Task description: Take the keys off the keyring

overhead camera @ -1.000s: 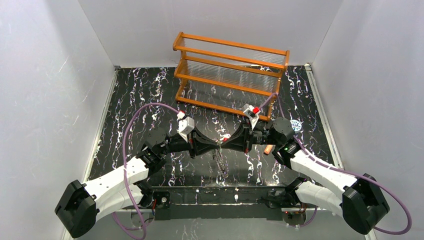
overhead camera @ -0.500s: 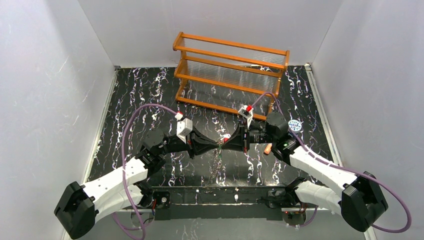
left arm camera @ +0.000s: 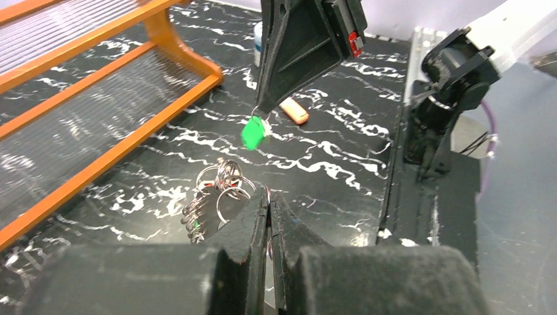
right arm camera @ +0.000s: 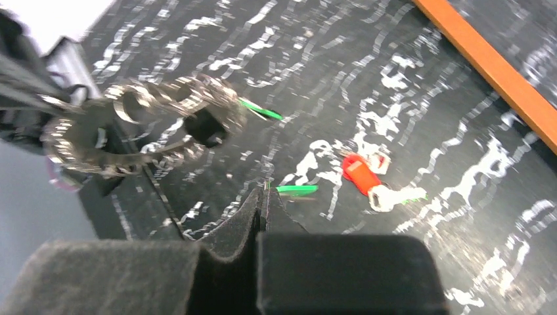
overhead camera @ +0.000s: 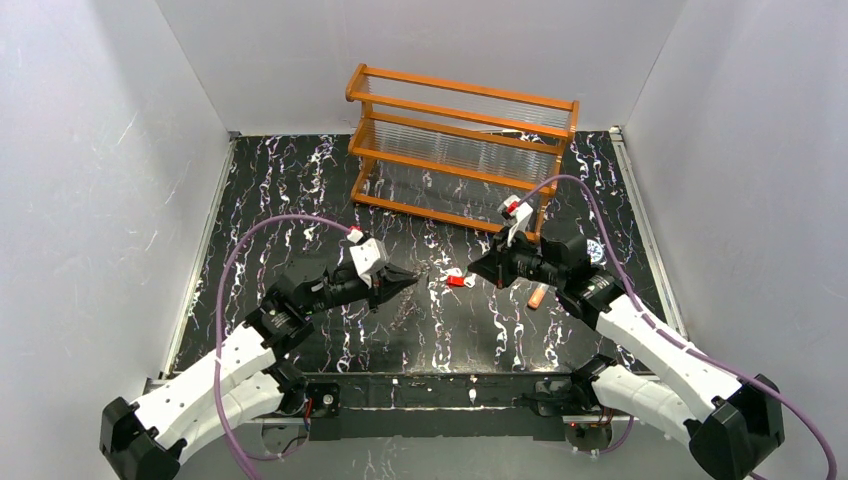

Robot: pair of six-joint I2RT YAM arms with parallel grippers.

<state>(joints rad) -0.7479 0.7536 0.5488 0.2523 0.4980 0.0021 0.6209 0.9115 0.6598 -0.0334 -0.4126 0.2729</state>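
Note:
The keyring [left arm camera: 220, 190] is a bunch of silvery wire rings. My left gripper [left arm camera: 269, 193] is shut on one of its rings and holds it above the table; a green key [right arm camera: 259, 109] shows behind the bunch [right arm camera: 151, 118]. My right gripper [right arm camera: 265, 190] is shut, with a separate green key [right arm camera: 295, 189] sticking out of its tip; that same key [left arm camera: 252, 133] hangs free of the keyring. A red key [overhead camera: 455, 281] and a white-headed piece [right arm camera: 387, 195] lie on the table between the left gripper [overhead camera: 415, 274] and the right gripper [overhead camera: 476, 270].
A wooden rack [overhead camera: 460, 140] with clear slats stands at the back. A small orange stick [overhead camera: 537, 297] lies beside the right arm. The black marbled table [overhead camera: 300, 200] has white walls on three sides.
The two grippers met at the centre a second ago and have pulled apart. The left one drew back left with the keyring, the right one drew back right with the green key.

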